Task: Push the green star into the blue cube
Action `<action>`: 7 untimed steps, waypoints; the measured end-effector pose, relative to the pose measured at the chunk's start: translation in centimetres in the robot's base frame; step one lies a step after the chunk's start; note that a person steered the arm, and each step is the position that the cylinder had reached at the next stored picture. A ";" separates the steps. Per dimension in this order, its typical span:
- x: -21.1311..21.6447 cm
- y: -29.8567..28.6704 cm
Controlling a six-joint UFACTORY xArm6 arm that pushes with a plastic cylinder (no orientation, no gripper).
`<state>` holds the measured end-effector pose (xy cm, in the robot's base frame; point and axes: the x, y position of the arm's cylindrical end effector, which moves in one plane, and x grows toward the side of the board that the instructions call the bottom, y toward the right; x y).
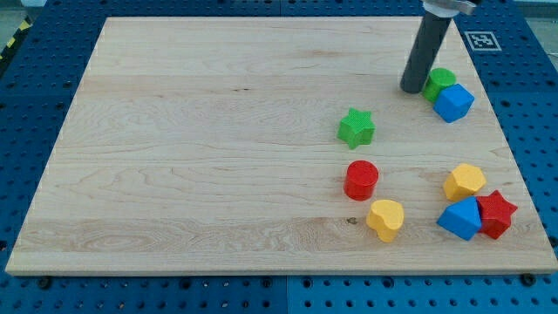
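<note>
The green star (pixel 357 127) lies right of the board's middle. The blue cube (pixel 453 102) sits at the upper right, touching a green round block (pixel 438 81) on its upper left. My tip (pixel 411 89) rests on the board just left of the green round block, up and to the right of the green star and left of the blue cube. The tip touches no block that I can make out.
A red cylinder (pixel 361 180) and a yellow heart (pixel 385 218) lie below the star. At lower right are a yellow block (pixel 464 181), a second blue block (pixel 461 218) and a red star (pixel 495 214). The wooden board (pixel 192 148) sits on a blue pegboard.
</note>
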<state>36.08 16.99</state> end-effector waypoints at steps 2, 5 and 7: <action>1.2 -19.5; 9.2 -5.7; 9.2 0.1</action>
<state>45.29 17.05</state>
